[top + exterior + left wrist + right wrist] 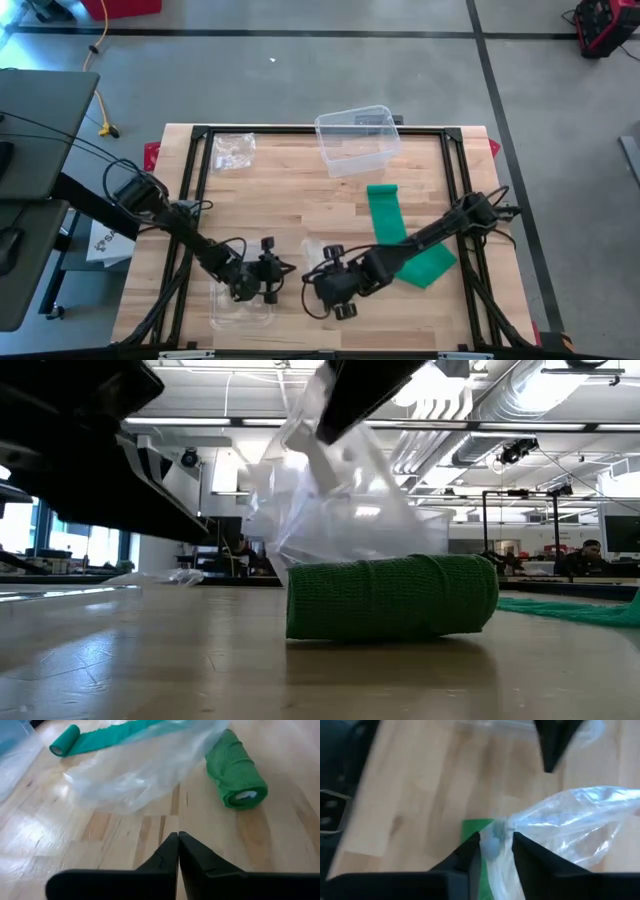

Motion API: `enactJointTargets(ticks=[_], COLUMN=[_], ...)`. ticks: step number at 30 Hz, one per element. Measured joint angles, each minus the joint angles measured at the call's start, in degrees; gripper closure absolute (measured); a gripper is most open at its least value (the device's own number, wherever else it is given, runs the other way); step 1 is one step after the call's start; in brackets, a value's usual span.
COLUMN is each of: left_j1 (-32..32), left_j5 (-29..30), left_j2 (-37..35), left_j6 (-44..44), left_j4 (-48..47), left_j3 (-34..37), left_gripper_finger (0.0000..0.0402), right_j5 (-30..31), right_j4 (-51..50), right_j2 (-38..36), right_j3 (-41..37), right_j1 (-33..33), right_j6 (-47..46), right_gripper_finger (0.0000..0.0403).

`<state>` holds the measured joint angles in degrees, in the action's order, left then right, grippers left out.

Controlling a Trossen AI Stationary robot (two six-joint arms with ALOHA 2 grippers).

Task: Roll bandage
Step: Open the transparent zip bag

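A rolled green bandage lies on its side on the wooden table, its open core visible at one end. A second green bandage lies partly unrolled, well apart.
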<state>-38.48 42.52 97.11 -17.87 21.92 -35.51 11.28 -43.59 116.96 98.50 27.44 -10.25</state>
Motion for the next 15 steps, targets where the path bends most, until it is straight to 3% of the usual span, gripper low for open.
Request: enactJointTargets(ticks=[9, 12, 15], left_j1=[-0.2, -0.2, 0.4], left_j5=[2.8, 4.1, 4.1], left_j2=[-8.5, -12.0, -14.0], left_j6=[-3.6, -7.2, -7.2], left_j4=[-9.3, -14.5, -14.1], left_j3=[-0.1, 0.0, 0.0], left_gripper_finger=[0.0401, 0.0401, 0.0401], right_j5=[-1.7, -3.8, 0.1], right_j4=[2.8, -0.9, -1.7], right_j2=[-0.1, -0.2, -0.2], right_j3=[0.5, 0.5, -2.3], right_j1=[-2.3, -2.2, -1.1], right_j6=[-1.7, -0.3, 1.4], right_gripper_finger=[0.0173, 0.0164, 0.0167])
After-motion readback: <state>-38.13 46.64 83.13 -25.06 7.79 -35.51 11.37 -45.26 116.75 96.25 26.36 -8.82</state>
